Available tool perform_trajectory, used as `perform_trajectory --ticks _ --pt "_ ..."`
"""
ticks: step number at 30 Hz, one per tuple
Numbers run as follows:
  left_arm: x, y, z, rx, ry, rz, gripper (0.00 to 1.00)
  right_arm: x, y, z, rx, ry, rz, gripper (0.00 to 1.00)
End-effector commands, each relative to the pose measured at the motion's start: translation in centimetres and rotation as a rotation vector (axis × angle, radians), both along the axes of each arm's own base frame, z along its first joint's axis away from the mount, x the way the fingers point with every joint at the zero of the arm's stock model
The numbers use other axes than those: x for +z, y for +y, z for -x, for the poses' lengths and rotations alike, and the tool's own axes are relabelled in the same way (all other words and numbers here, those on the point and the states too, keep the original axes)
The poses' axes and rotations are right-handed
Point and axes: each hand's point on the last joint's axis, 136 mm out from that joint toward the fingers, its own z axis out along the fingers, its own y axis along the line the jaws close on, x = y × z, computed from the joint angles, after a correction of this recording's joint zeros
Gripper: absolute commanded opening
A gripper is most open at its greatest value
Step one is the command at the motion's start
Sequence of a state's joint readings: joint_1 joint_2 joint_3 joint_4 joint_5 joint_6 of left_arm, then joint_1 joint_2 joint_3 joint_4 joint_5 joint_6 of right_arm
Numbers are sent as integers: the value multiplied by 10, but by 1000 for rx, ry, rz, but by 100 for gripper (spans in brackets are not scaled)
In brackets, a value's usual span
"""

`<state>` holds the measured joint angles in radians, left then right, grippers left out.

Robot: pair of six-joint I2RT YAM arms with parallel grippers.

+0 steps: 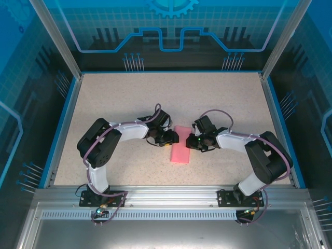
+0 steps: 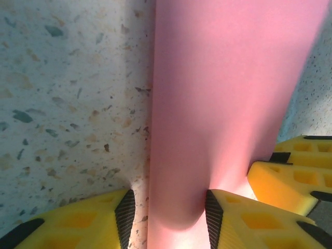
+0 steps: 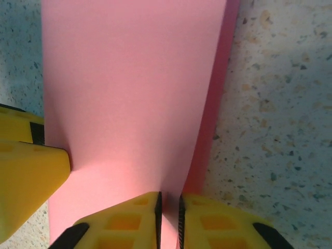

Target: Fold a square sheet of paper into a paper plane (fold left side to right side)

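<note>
While both pincers crowd it from either side, the square sheet of paper [image 1: 181, 151] lies mid-surface as a narrow pink rectangle, folded double.
Left pincer [image 2: 168, 210] open, yellow fingers [image 2: 98, 223] straddling the bulged left fold. Right pincer [image 3: 169, 207] down to a thin slit over the top layer's free edge; can't tell if it pinches. Surface [image 1: 129, 98] is matte speckled beige with a blue rim [image 1: 62, 124].

A table top [image 1: 129, 98] of pale speckled stone is seen, brightly lit. It is edged by a thin blue rim [image 1: 166, 72]. It is closed in by see-through blue walls [image 1: 171, 26] marked with line patterns. The walls are held by silver posts [image 1: 54, 36]. A silver rail [image 1: 166, 194] is laid along the near side.
</note>
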<state>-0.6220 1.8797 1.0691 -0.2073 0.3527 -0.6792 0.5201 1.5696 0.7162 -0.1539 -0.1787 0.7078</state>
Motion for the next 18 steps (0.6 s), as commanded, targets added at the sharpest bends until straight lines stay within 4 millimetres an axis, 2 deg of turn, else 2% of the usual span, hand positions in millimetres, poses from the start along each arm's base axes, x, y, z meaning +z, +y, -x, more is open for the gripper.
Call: perform_trajectory --ticks 1,4,10,18 --pt "-12 2 5 -19 20 -63 44 17 -11 -7 -22 -57 26 26" --pt "-17 2 7 -18 31 -73 44 27 -27 -7 -53 -101 75 37" --pt "-23 3 9 -24 42 -99 44 42 -65 4 -136 -156 133 48" --pt "-28 5 11 -19 56 -147 44 47 -92 28 -200 -172 113 55"
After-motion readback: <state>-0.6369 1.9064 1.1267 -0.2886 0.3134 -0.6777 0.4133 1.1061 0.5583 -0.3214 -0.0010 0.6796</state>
